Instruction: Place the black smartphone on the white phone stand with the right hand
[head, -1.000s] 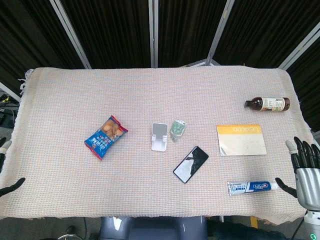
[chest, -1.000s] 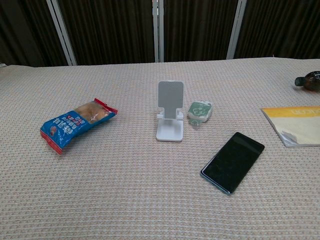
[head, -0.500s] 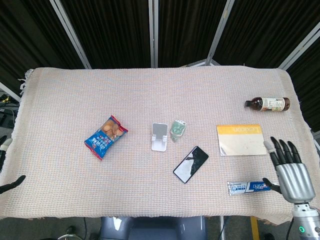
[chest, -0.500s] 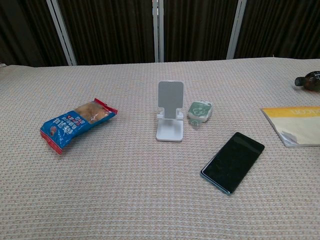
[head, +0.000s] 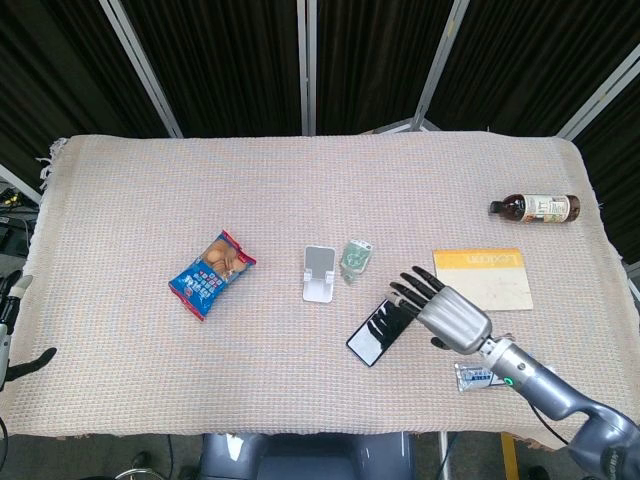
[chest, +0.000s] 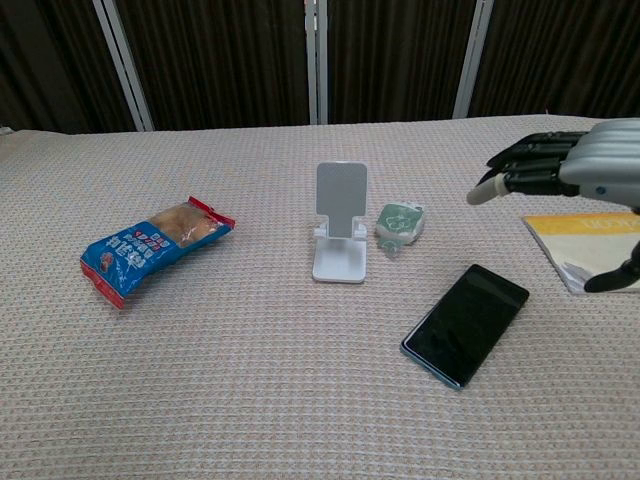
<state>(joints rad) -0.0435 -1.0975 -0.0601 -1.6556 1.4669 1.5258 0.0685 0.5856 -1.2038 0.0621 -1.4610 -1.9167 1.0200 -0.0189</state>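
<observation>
The black smartphone (head: 376, 333) (chest: 465, 323) lies flat on the woven cloth, right of and nearer than the white phone stand (head: 319, 274) (chest: 339, 235), which stands upright and bare. My right hand (head: 447, 314) (chest: 560, 172) hovers above the phone's far right end, fingers spread and pointing left, holding nothing. In the chest view it sits clearly above the cloth, apart from the phone. My left hand (head: 12, 330) shows only as a sliver at the left edge of the head view, off the table.
A green packet (head: 356, 256) (chest: 400, 222) lies just right of the stand. A snack bag (head: 211, 273) (chest: 150, 247) lies to the left. A yellow booklet (head: 482, 279), a toothpaste tube (head: 478, 376) and a bottle (head: 535, 208) lie on the right.
My right hand has swept in from the table's right edge to over the phone's right end. The phone, stand and other items have not moved.
</observation>
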